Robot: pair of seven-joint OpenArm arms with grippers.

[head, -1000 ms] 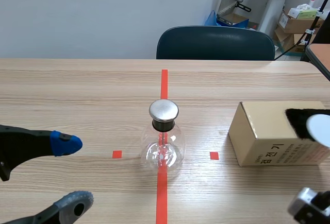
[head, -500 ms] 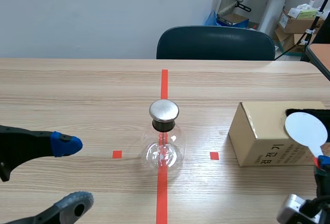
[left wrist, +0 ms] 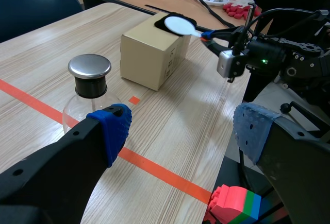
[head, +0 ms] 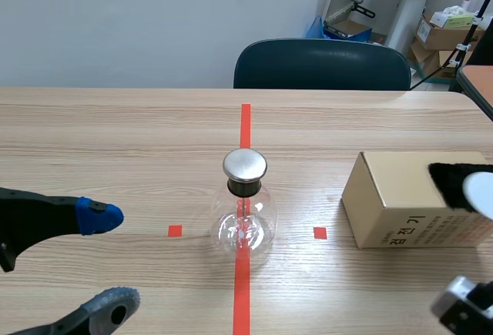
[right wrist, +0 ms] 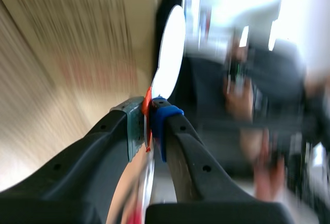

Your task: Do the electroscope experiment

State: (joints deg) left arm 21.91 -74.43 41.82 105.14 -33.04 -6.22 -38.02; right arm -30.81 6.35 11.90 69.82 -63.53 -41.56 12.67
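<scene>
Right gripper point(right wrist: 149, 118) is clamping the thin red handle of a white paddle point(right wrist: 170, 49). Its two pads are pressing the handle from either side, and the round disc is standing out past the fingertips. From the scene camera the disc is showing well to the right of the electroscope flask point(head: 245, 212). It is hanging over the far end of a cardboard box point(head: 393, 196), above a black fuzzy cloth point(head: 451, 177) that is lying on the box's top. Whether the disc is touching the cloth cannot be told. The right arm point(head: 462, 312) is coming in low, right of the flask and nearer the robot than the box.

The flask is standing upright on the long red tape line, near the middle of the wooden table point(head: 115, 135). A round metal cap point(head: 245, 164) is sitting on its black neck. The box is resting to the flask's right, apart from it, with a small red tape square lying between them.

The left gripper point(head: 108, 262) is hanging to the flask's left with its fingers spread wide and nothing between them. Its blue-padded finger is level with the flask's bulb, its grey-padded one is nearer the robot, and neither is touching the glass. A dark blue chair point(head: 322, 64) is standing behind the flask, past the table's far edge.
</scene>
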